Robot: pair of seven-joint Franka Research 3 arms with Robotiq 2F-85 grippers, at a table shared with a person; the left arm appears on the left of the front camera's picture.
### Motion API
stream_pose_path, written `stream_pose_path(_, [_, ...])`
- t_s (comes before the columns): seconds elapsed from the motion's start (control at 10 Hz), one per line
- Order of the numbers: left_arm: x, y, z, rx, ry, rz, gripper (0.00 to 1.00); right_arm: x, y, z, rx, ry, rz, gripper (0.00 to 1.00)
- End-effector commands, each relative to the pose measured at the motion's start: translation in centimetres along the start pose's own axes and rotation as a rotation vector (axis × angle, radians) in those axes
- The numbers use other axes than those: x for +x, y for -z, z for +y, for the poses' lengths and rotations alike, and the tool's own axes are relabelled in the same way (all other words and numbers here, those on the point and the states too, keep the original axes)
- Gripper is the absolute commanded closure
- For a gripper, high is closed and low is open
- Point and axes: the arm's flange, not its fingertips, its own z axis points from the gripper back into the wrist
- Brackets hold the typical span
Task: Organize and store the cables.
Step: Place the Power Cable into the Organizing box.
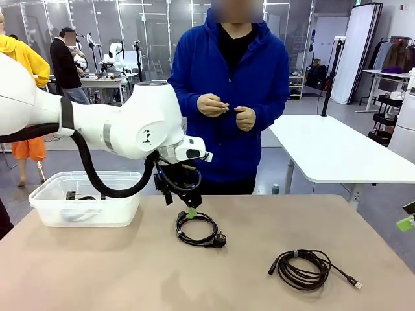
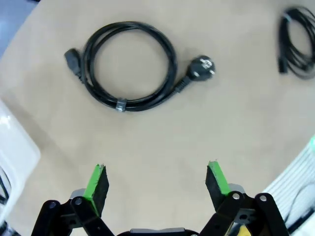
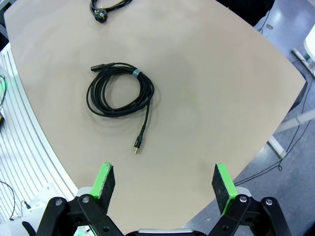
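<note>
— Where are the cables?
— Two round black coils lie on the matte tan table (image 1: 130, 272). One is a glossy power cord (image 2: 129, 66) with a round plug. Well apart to its right is a thinner cord (image 3: 120, 91), taped, with one slim connector trailing out.
— And the grippers?
— The left gripper (image 2: 156, 169) hangs just above the power cord, jaws wide, holding nothing. The right gripper (image 3: 162, 169) is spread wide too, empty, off to the right of the thinner cord.
— Anything nearby?
— A translucent plastic bin (image 1: 84, 210) at the left with black cord inside. A person (image 1: 233, 78) stands at the far edge.
</note>
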Motion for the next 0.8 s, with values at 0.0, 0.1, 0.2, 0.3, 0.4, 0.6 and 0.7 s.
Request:
stream_pose_path(0.0, [2.5,0.8,-0.4,0.037,-0.195,0.041,0.0,0.0,0.0,-0.1,0.006,0.0,-0.011,0.0])
stream_pose_path(0.1, [2.8,1.4,-0.1,0.049,-0.3,0.082,0.0,0.0,0.0,-0.1,0.006,0.0,-0.011,0.0])
stream_pose_path(0.2, [3.2,2.2,0.2,0.078,-0.397,0.119,0.0,0.0,0.0,-0.1,0.006,0.0,-0.011,0.0])
stream_pose_path(0.3, [3.4,3.1,0.7,0.049,-0.517,0.122,0.0,0.0,0.0,-0.1,0.006,0.0,-0.011,0.0])
stream_pose_path(0.4, [3.4,4.2,1.2,0.099,-0.647,0.122,0.0,0.0,0.0,-0.1,0.006,0.0,-0.011,0.0])
stream_pose_path(0.6, [3.3,5.8,1.7,0.094,-0.754,0.083,0.0,0.0,0.0,-0.1,0.006,0.0,-0.011,0.0])
stream_pose_path(0.7, [3.6,7.1,1.9,0.104,-0.8,0.067,0.0,0.0,0.0,-0.1,0.006,0.0,-0.011,0.0])
